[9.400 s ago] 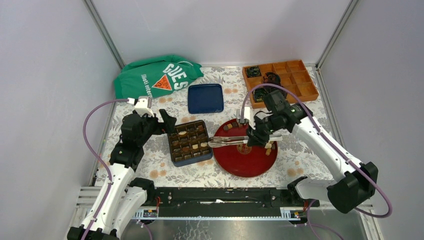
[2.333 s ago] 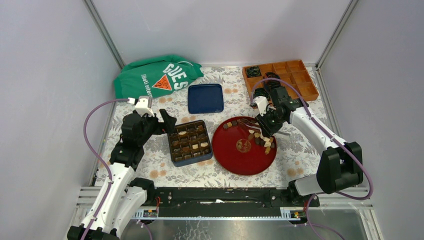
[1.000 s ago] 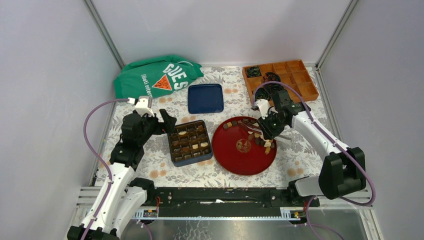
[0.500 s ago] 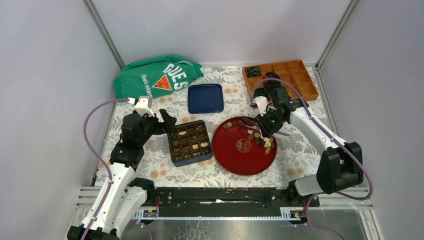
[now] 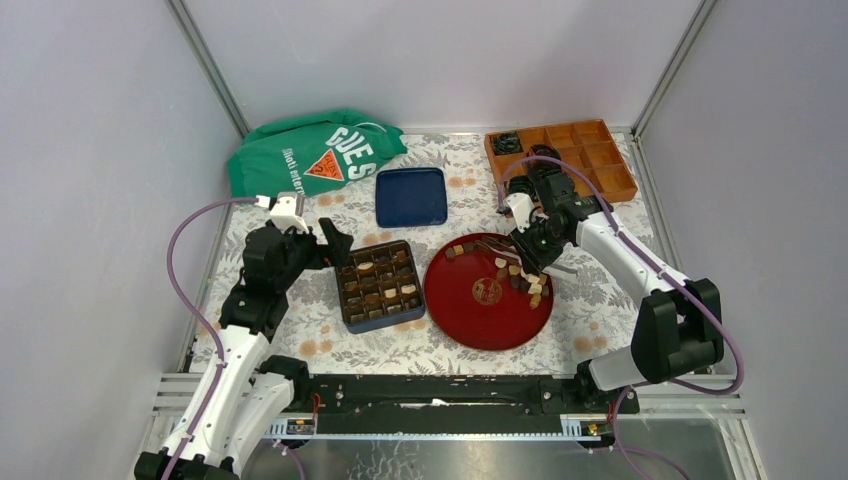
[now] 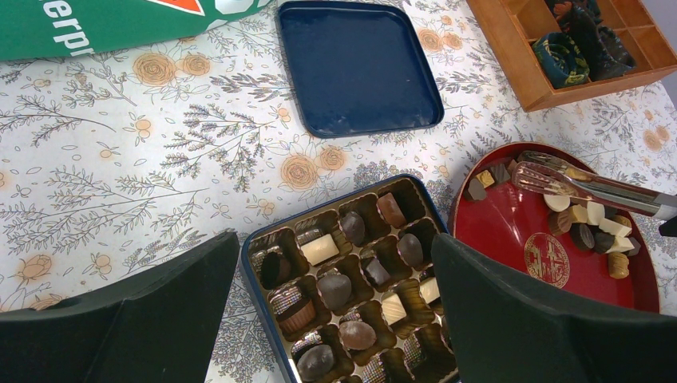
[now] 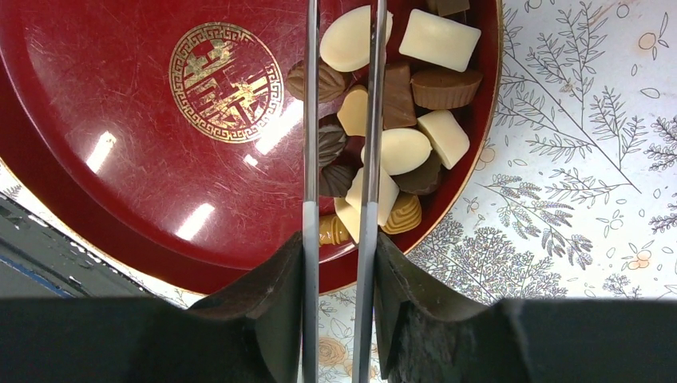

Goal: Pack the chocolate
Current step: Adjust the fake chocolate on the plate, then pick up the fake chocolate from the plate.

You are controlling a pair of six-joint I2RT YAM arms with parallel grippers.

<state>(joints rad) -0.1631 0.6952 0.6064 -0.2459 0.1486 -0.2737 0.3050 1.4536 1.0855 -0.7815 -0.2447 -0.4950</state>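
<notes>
Bare bench [image 6: 120,183] lay open left of the left end effector [image 6: 334,239], chocolate box [image 6: 257,297] sat just below its spread fingers, blue tray [image 6: 359,68] ahead, red plate [image 6: 503,223] to its right, tongs [image 7: 310,120] in the right end effector [image 7: 339,255] spanned the heaped chocolate [image 7: 403,150], bare plate left of them.

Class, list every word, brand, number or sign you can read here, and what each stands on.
"GUES": large white letters on the green bag, partly folded.
The smaller white line below it: partly in view; "erpr" reads.
The red triangle badge on the bag: too small.
The gold emblem on the red plate: ornamental sign, no word.
</notes>
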